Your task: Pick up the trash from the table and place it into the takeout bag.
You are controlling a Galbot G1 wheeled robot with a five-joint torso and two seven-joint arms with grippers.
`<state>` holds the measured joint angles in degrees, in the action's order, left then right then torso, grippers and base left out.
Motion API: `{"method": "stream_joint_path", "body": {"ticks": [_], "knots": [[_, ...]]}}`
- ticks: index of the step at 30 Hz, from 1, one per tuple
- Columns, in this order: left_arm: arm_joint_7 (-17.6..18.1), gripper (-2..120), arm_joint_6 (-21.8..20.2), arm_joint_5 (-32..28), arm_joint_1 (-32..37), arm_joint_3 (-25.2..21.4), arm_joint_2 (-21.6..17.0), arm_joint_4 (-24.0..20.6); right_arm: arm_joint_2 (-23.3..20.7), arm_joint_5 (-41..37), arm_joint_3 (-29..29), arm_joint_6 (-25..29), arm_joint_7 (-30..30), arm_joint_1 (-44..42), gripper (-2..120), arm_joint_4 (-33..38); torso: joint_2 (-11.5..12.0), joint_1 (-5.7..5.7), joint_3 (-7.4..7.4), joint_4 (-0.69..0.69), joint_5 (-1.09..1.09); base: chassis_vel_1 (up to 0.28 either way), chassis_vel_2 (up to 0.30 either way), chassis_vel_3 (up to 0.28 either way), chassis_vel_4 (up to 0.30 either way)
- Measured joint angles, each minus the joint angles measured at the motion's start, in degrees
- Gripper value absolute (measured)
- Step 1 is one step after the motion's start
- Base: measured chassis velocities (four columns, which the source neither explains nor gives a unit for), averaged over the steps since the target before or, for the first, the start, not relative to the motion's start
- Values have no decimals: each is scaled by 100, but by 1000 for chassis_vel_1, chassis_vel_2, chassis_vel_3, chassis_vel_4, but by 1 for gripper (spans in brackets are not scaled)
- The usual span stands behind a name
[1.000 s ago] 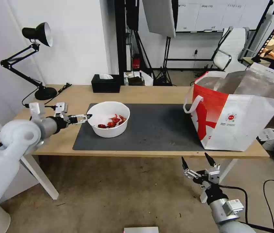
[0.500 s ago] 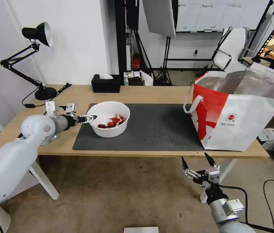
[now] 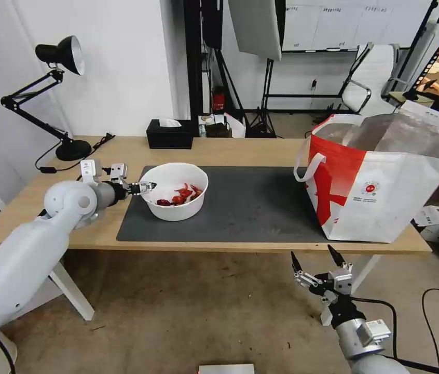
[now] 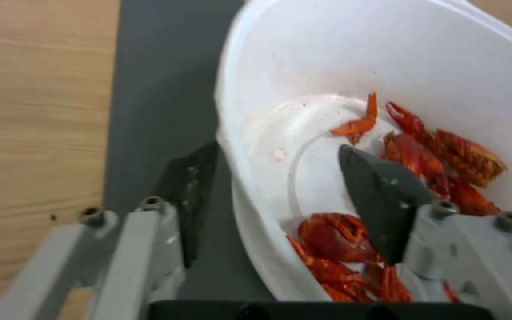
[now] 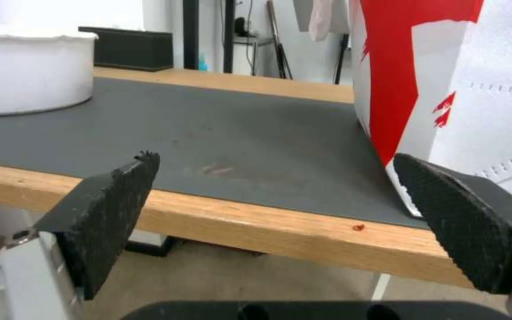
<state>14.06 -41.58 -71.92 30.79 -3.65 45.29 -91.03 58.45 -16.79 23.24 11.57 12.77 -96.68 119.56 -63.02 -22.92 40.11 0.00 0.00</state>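
- Straddling the rim of the white paper bowl, the left gripper has one finger inside above the red food scraps and one outside, jaws apart, not yet clamped.
- The bowl sits on the dark grey mat of the table, well apart from the takeout bag.
- Step in hand, as I judge it: grasping the bowl; closing squarely on the wall comes next.
- The right gripper is held level in front of the table edge, fingers spread.
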Motion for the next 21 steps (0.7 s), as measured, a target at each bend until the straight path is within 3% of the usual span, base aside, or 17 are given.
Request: {"method": "stream_joint_path", "body": {"ticks": [2,14,21], "knots": [[0,43,-44,-50,-34,55,11,9,0,0,0,0,0,0,100,0,0,0,0,1,0,0,0,0,0],[90,1,-49,-245,-206,170,-35,102,0,0,0,0,0,0,100,0,0,0,0,0,0,0,0,0,0],[203,0,5,-254,-94,123,-36,-66,0,0,0,0,0,0,100,0,-1,0,0,0,-1,0,0,0,0]]}}
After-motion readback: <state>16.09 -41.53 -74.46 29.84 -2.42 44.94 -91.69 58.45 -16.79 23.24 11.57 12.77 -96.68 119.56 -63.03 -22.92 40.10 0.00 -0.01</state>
